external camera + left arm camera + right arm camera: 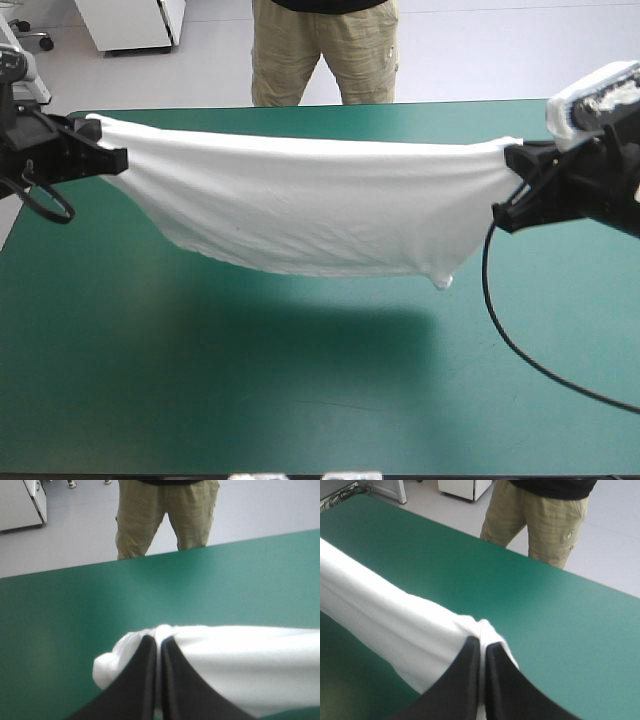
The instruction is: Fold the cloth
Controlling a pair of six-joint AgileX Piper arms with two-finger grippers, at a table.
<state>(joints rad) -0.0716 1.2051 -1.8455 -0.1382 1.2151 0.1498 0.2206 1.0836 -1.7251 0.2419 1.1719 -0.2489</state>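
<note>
The left arm (45,150) reaches in from the left side of the desk (200,390) and the right arm (595,190) from the right. Both are raised clear of the desk top, well apart, with their wrists pointing inward toward each other. The left gripper (118,158) sits slightly farther from the near edge than the right gripper (507,188). In the left wrist view the black fingers (140,680) meet in a pointed arch, all but closed, pinching a bunched corner of the T-shirt (310,220). The right gripper's fingers (502,680) are pressed together in the same way, clamping the opposite corner. Each gripper points roughly level, across the desk.
</note>
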